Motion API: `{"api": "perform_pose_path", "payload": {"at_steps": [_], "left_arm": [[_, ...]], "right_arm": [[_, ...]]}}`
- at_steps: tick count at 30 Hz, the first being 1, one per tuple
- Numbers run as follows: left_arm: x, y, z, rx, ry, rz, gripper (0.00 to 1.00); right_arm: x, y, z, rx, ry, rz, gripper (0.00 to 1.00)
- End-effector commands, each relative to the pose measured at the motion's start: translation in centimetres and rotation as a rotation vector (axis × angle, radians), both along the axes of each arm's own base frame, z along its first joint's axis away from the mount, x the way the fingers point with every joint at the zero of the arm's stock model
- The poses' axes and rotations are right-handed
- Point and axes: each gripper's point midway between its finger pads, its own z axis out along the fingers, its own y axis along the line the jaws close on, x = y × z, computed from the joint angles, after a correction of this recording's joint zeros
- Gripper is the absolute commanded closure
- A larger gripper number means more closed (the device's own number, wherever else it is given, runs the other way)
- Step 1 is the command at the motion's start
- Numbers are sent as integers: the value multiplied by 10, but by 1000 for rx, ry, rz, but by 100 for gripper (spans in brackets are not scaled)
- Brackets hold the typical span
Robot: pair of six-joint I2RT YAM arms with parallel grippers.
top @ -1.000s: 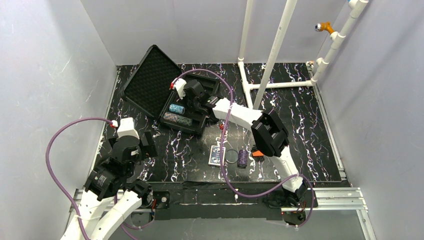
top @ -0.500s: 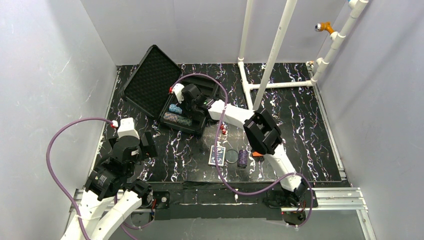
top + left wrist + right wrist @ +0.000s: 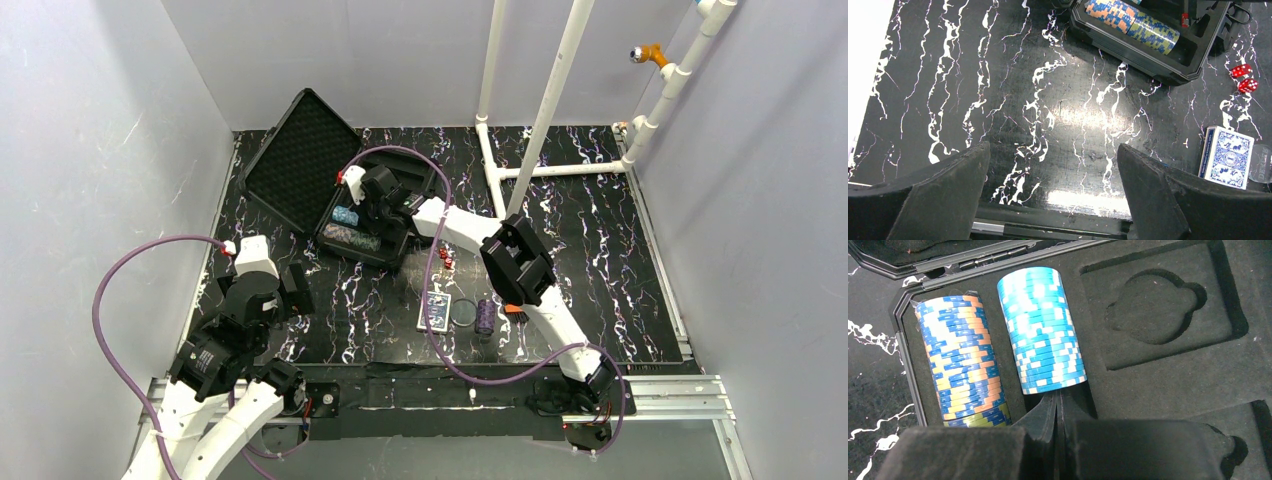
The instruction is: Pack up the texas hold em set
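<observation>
The black case lies open at the back left, its foam lid tipped back and its moulded tray facing up. A teal chip roll and a blue-and-orange roll lie side by side in the tray. My right gripper is shut, its tips against the near end of the teal roll. On the table in front lie the blue-backed card deck, a round disc and a purple chip roll. My left gripper hangs open over bare table at the near left.
Two red dice lie on the table to the right of the case's front corner. A small orange-and-black object sits beside the purple roll. White pipes rise at the back right. Grey walls close in on both sides.
My right arm has moved lower over the tray and its jaws have stayed closed. The teal roll has shifted slightly left. The left arm has not moved.
</observation>
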Motion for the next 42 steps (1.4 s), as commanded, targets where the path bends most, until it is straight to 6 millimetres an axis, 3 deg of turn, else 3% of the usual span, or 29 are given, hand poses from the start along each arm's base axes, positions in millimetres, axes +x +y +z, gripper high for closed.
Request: {"api": "perform_pose_path", "payload": {"at_steps": [1, 6, 15, 18, 25, 26, 35, 40, 42], "left_arm": [[2, 1, 1, 3, -16, 5, 2], [2, 0, 1, 3, -15, -1, 2], [2, 1, 2, 1, -19, -2, 2], [2, 0, 2, -2, -20, -4, 2], [2, -2, 1, -6, -15, -14, 2], [2, -2, 0, -6, -14, -16, 2], [4, -10, -3, -13, 5, -53, 2], [5, -13, -5, -17, 14, -64, 2], [5, -14, -5, -17, 16, -67, 2]], "right_arm": [[1, 21, 40, 107, -51, 25, 94], [-6, 12, 71, 132, -65, 23, 87], [-15, -11, 144, 180, -135, -11, 74], [-23, -29, 163, 184, -152, -36, 61], [-46, -94, 190, 192, -198, -173, 31], [-52, -105, 201, 209, -209, -197, 27], [-88, -200, 200, 171, -208, -416, 3], [-107, -233, 193, 195, -198, -476, 2], [-112, -242, 181, 182, -169, -510, 1]]}}
